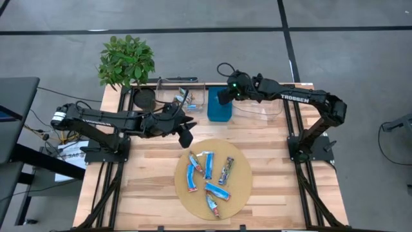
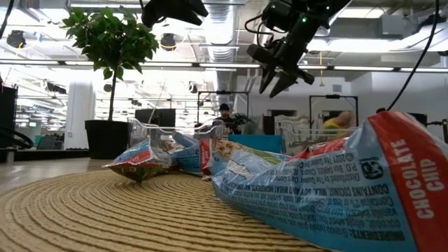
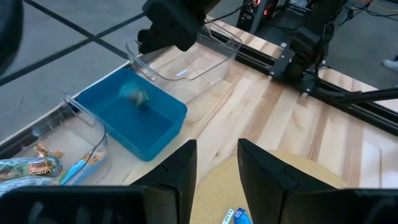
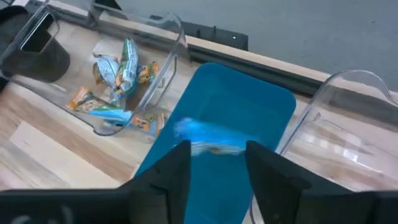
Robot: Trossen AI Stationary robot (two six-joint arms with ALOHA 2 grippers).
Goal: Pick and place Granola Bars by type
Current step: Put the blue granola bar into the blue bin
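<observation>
Worktop's far edge: right end effector (image 1: 223,96), fingers apart, over blue bin (image 1: 219,108), a bar (image 4: 208,138) blurred beneath it, apparently being sorted in.

A robotics lab or open workshop hall is shown. A wooden desk (image 1: 270,161) on a black metal frame is set on a grey taped floor (image 1: 360,51), while ceiling strip lights (image 2: 42,61), exposed ducts (image 2: 224,21) and seated people (image 2: 224,115) are seen mid-frame in the low view.
</observation>
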